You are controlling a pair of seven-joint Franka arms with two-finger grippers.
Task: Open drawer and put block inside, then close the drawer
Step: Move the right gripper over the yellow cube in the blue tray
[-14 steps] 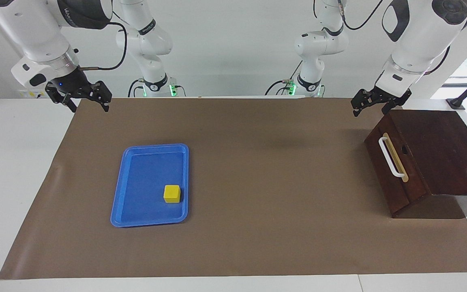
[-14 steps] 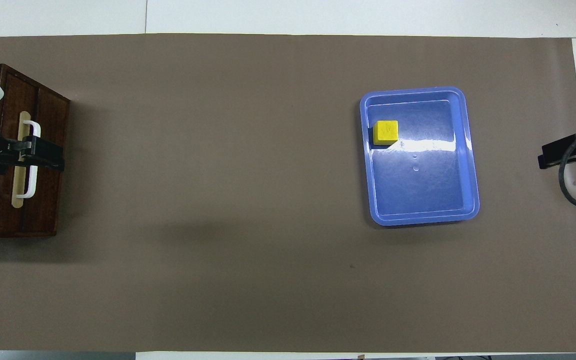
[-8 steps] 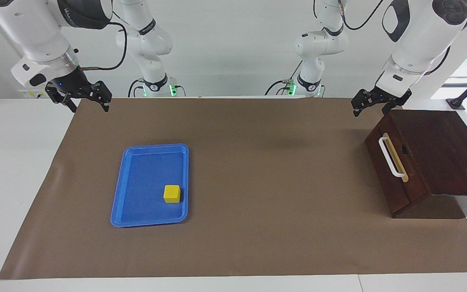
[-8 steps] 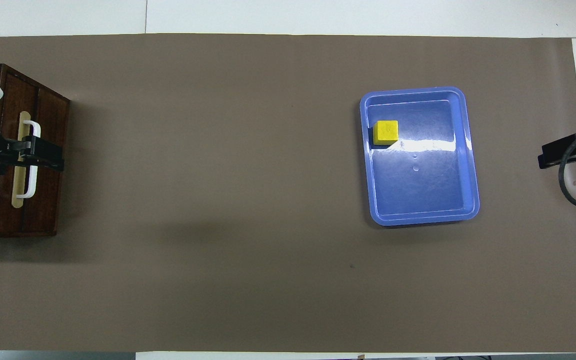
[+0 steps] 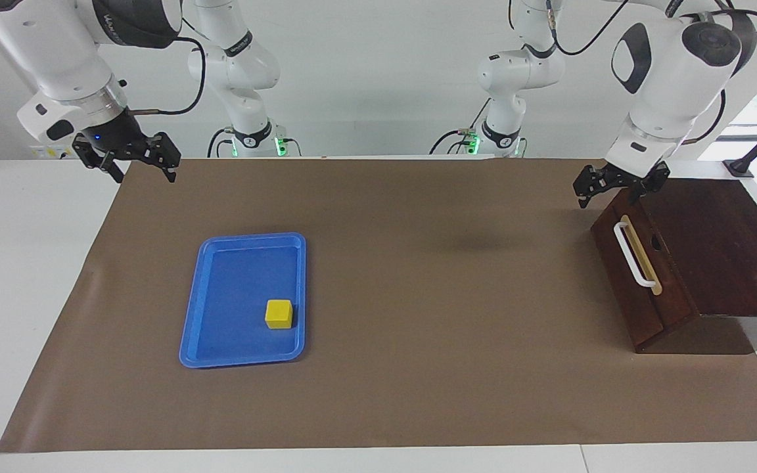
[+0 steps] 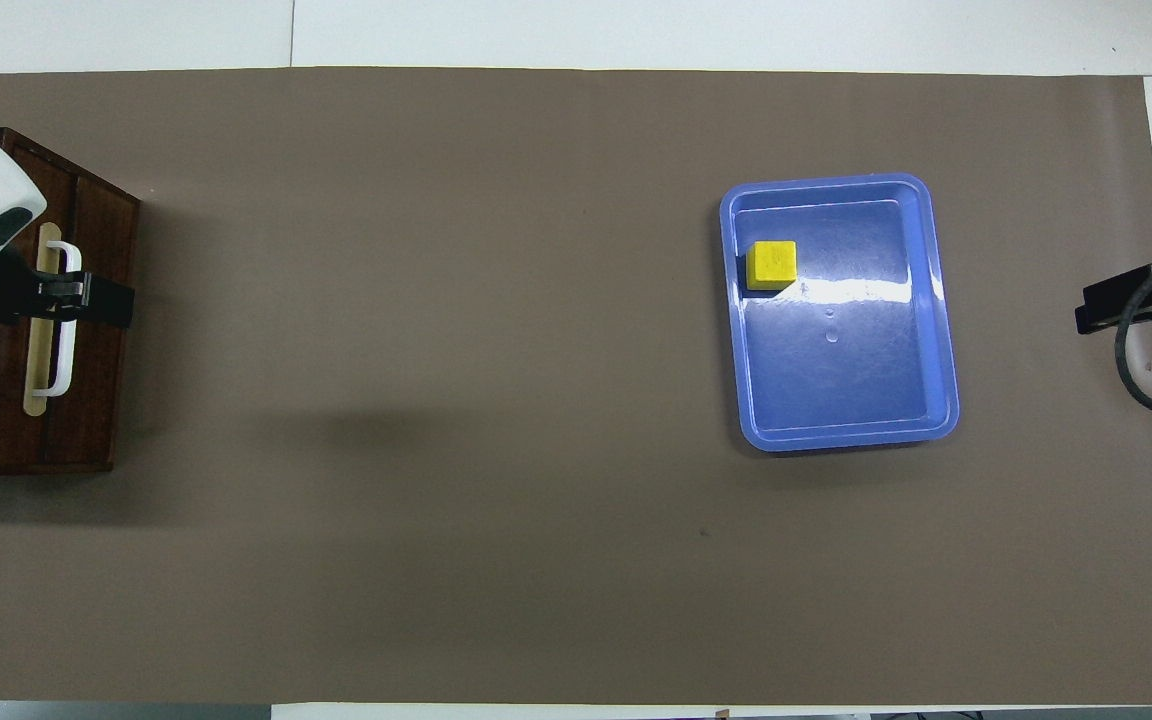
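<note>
On the brown-papered worktop (image 5: 418, 276), the block (image 5: 278, 313) sits in a tray (image 5: 221, 355). Left hand (image 5: 618, 187) hangs open and empty over the shut drawer (image 5: 635, 289); right hand (image 5: 130, 157) waits open, empty.

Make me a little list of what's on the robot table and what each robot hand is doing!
drawer: shut, at the left arm's end
handle: white bar, untouched
block: yellow, in the tray
tray: blue, toward the right arm's end
left gripper: open, in the air over the drawer's front
right gripper: open, waiting over the table's edge
</note>
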